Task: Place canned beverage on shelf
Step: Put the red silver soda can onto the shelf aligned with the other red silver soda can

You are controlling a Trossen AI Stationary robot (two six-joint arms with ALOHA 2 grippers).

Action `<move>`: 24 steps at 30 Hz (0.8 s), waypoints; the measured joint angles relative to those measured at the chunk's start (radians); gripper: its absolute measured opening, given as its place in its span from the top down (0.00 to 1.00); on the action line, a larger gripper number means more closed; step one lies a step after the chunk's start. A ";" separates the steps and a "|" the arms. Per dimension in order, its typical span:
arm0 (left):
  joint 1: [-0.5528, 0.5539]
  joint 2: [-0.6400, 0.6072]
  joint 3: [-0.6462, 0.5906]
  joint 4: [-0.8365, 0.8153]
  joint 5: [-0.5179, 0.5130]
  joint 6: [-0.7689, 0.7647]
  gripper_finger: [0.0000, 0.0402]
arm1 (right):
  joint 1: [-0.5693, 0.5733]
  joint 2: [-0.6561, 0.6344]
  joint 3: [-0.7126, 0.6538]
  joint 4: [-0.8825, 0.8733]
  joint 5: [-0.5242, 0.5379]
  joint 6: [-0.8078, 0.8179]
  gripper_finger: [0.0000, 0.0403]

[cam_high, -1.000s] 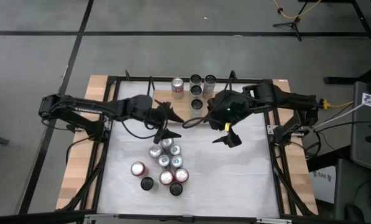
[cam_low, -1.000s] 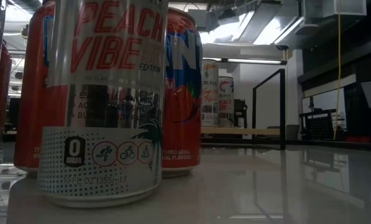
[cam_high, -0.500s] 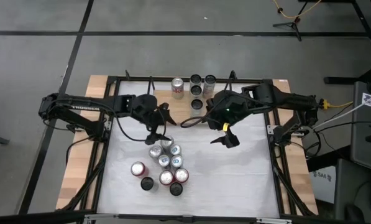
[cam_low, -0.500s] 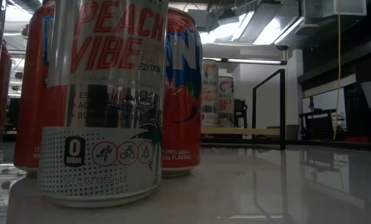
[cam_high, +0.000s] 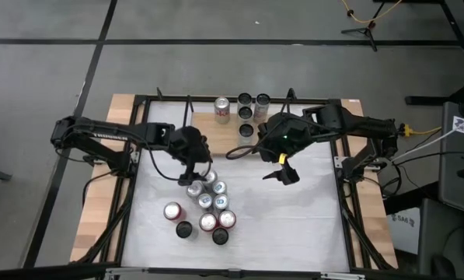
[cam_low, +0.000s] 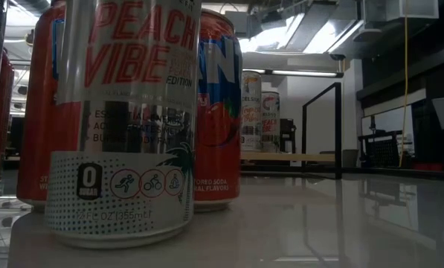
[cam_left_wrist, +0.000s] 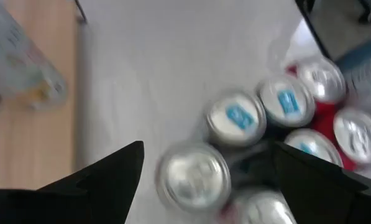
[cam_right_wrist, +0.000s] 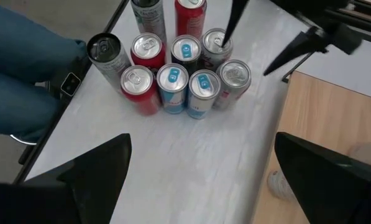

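Hovering my left gripper (cam_high: 198, 174) over the far edge of the can cluster (cam_high: 204, 206), I have the fingers spread wide, holding nothing. In my left wrist view the two dark fingers (cam_left_wrist: 104, 180) frame a silver-topped can (cam_left_wrist: 192, 174) between them, the one standing nearest the shelf, so I judge it my pick: it sits at the cluster's outer corner, with bare table on one side, which leaves room for a finger without knocking its neighbours. The blue-tabbed cans (cam_left_wrist: 238, 118) crowd just behind it, so the descent must be straight.

My right gripper (cam_high: 282, 173) waits over bare white tabletop (cam_high: 294, 225) to the right of the cluster, fingers also spread and empty. Its wrist view looks across at the whole group of cans (cam_right_wrist: 179, 68) and my left fingers reaching above them.

The shelf (cam_high: 204, 120), a light-wood board at the table's far edge, already carries five cans (cam_high: 247, 113), one red-and-silver and four dark-topped. Free board remains on its left part, so that is where I would expect the next can to go.

Compared with a second ago, my left gripper has swung in from beside the shelf toward the cluster and now sits right above its far cans. My right arm has barely shifted. No can has changed place.
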 joint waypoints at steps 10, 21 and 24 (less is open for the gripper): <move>-0.078 0.008 -0.001 -0.117 0.000 -0.151 0.15 | 0.000 0.000 0.000 0.000 0.000 0.000 0.03; -0.185 0.007 -0.001 -0.187 -0.041 -0.211 0.15 | 0.000 0.000 0.000 0.000 0.000 0.000 0.03; -0.219 0.007 -0.001 -0.190 -0.103 -0.214 0.15 | 0.000 0.000 0.000 0.000 0.000 0.000 0.03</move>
